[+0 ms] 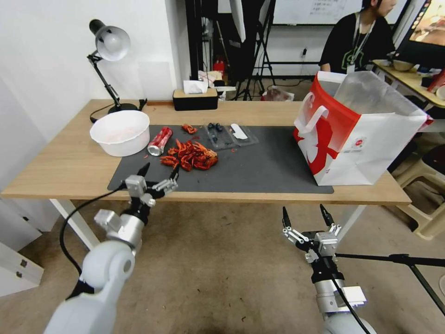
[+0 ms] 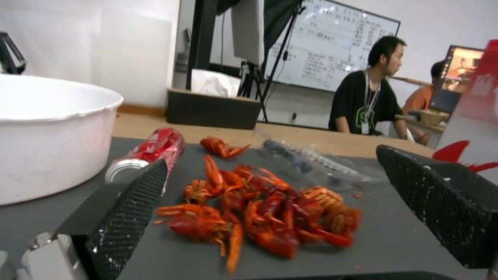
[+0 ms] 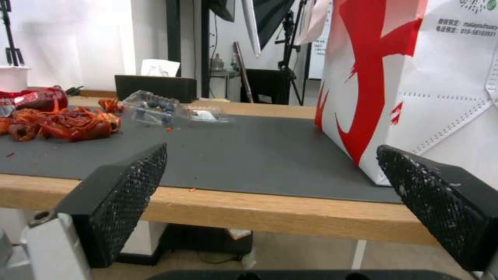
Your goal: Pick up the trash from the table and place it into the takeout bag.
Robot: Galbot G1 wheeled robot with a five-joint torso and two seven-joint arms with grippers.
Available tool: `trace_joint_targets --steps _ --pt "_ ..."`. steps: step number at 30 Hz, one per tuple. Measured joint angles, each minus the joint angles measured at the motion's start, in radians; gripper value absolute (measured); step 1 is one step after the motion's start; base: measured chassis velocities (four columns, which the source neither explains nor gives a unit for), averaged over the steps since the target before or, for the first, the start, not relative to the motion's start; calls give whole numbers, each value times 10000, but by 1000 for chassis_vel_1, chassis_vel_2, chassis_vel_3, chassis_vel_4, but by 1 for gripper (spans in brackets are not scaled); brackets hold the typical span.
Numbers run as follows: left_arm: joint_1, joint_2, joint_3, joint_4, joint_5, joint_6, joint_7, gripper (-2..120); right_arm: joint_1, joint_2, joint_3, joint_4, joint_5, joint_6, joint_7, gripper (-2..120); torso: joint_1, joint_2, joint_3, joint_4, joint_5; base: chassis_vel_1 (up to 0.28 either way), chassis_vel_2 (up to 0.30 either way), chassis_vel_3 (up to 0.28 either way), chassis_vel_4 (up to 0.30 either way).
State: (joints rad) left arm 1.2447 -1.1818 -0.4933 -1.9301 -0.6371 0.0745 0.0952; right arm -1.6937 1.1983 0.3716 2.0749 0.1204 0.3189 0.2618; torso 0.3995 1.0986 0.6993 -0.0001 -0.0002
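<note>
Your left gripper (image 1: 160, 170) sits at the near edge of the table (image 1: 69, 167), over the near left corner of the dark mat (image 1: 259, 167), with its jaws spread wide and nothing between them. It is aimed straight at the meal leftovers (image 1: 190, 155), a heap of red crayfish shells lying toward the mat's left end; in the left wrist view the pile (image 2: 264, 212) sits squarely in the gap between the two fingers, which reads to me as a lined-up approach, not yet a grasp. The red soda can (image 1: 160, 140) lies on its side just beside the heap, near the mat's left edge, and touches or nearly touches the white bowl (image 1: 120, 132) standing on the bare wood at the left (I cannot tell which). A small clear food container (image 1: 229, 134) lies flat by the mat's far edge, apart from the shells.

The takeout bag (image 1: 357, 139) stands upright at the mat's right end with its mouth open upward, so anything lifted can likely be dropped in from above.

Your right gripper (image 1: 308, 220) hangs slightly above and in front of the table's near edge, toward the bag's side, jaws also wide apart and empty. It looks parked.
</note>
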Motion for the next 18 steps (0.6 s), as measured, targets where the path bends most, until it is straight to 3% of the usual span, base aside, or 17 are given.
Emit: trace_joint_targets --steps 13,18 --pt "-2818 1410 680 2557 -1347 1440 -550 100 -18 68 99 53 -122 -94 111 100 0 -1 0 1 1 0 0 0 0" --pt "-3205 1576 825 2975 -1573 1880 -748 100 -18 84 113 91 -130 -118 127 100 0 -1 0 1 1 0 0 0 0"
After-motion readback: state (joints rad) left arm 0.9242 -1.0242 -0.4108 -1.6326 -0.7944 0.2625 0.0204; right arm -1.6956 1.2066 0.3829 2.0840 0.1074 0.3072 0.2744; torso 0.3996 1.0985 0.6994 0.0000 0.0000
